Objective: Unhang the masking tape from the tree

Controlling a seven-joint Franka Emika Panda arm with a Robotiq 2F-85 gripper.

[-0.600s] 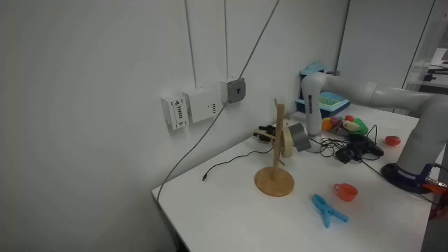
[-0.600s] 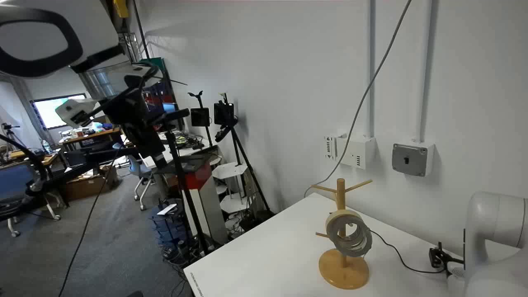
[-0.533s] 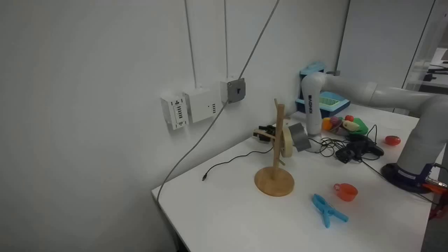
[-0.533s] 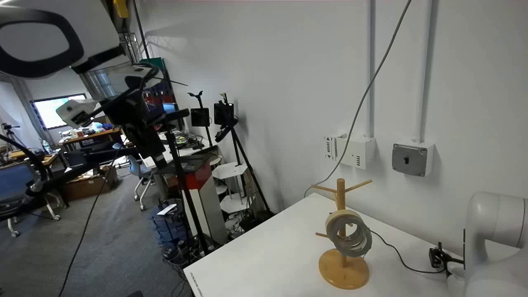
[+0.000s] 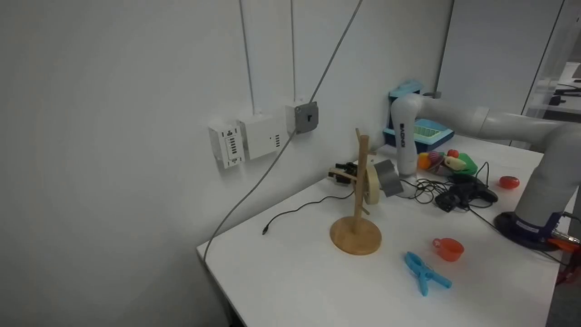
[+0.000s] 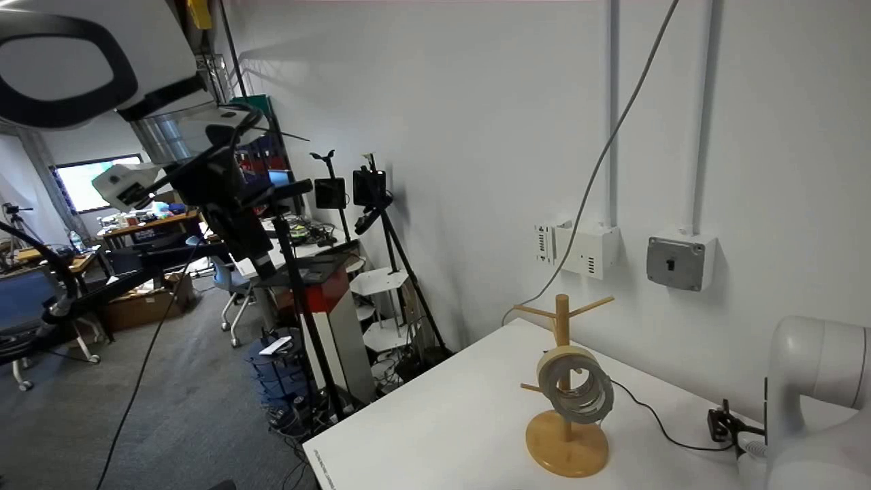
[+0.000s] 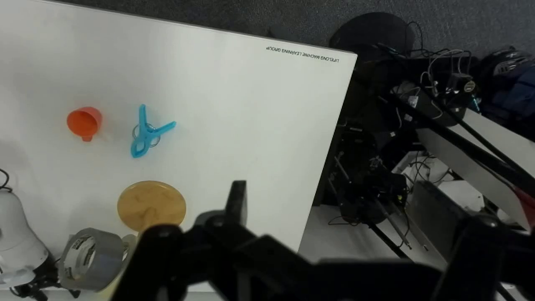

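The light-wood tree (image 5: 355, 236) stands upright on the white table and shows in both exterior views (image 6: 567, 446). The cream masking tape (image 5: 372, 184) hangs on a side peg against the pole. It also shows in an exterior view (image 6: 548, 361), partly covered by a wider grey tape roll (image 6: 593, 401) that hangs outside it on the same side. In the wrist view the tree's base (image 7: 152, 205) is at the lower left; the masking tape is mostly hidden there. My gripper (image 7: 331, 184) is open and empty, high up and apart from the tree and both rolls.
A blue clamp (image 5: 424, 272) and an orange cup (image 5: 449, 250) lie near the tree's base. A grey-white second arm (image 5: 481, 120) stands on the table. Black cables with a dark device (image 5: 465, 193), toy food (image 5: 442, 161) and a blue box (image 5: 424, 134) lie behind. A wall borders the table.
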